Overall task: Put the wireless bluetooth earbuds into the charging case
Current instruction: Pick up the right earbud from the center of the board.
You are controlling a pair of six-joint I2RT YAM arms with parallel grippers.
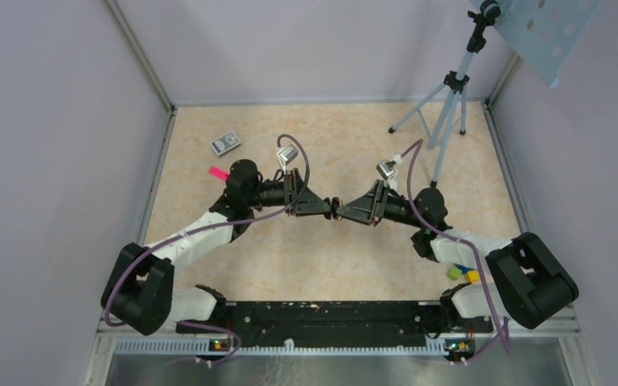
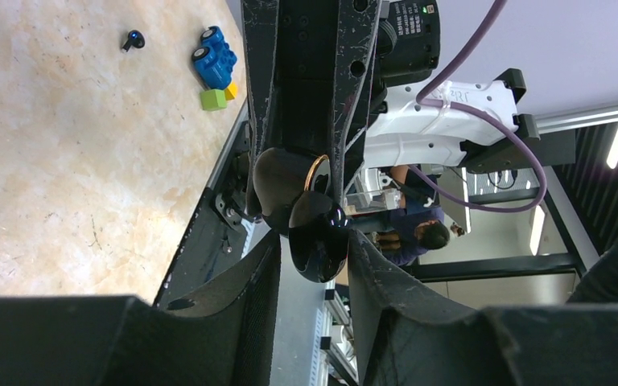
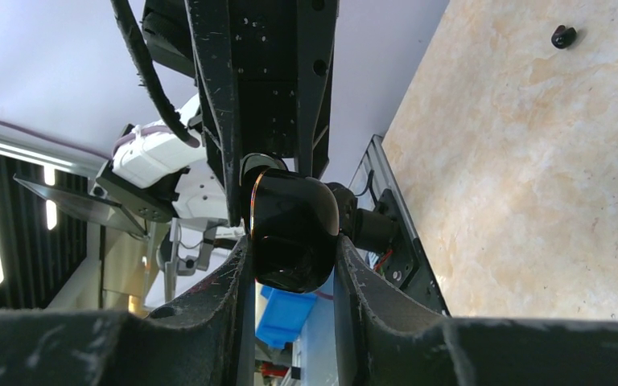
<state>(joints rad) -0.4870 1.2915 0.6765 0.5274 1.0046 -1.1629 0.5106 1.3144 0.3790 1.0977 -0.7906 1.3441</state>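
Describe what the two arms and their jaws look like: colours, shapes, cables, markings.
Both the left arm and right arm have bulky black joint housings and white links. A purple cable loops along each, strapped down with ties. A small grey camera box sits on each wrist. The jaws are black, tapered wedges, scuffed with pale scratches. A printed label marks the right arm.

Top view looks down — close wrist views share the charging case (image 3: 290, 233).

We see the charging case (image 3: 290, 233) as smooth, glossy black plastic with a coppery rim; the right end effector's fingers (image 3: 217, 310) look matt, scuffed black; the desk (image 3: 515, 161) shows marbled beige.
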